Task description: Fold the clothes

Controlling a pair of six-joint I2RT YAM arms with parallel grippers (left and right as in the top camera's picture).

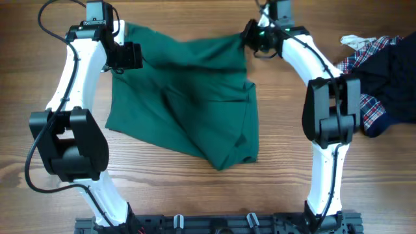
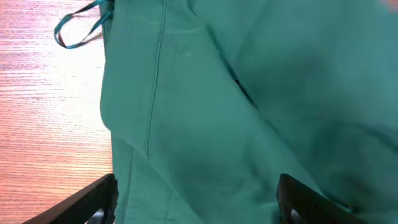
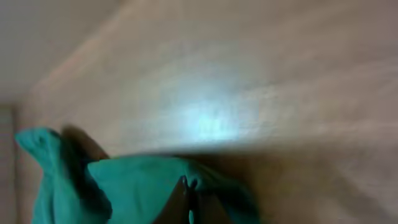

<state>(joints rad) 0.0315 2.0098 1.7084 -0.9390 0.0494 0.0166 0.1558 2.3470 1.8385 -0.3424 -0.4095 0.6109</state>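
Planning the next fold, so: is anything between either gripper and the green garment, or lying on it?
Nothing visible. The left gripper sits open over the green garment at its top-left corner, the right gripper pinches its top-right corner, and the pile of other clothes lies apart, to the right.

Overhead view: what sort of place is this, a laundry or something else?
Probably a robotics test bench, not a laundry: two white robot arms at a wooden table, a green garment spread between them, a heap of other clothes at the side.
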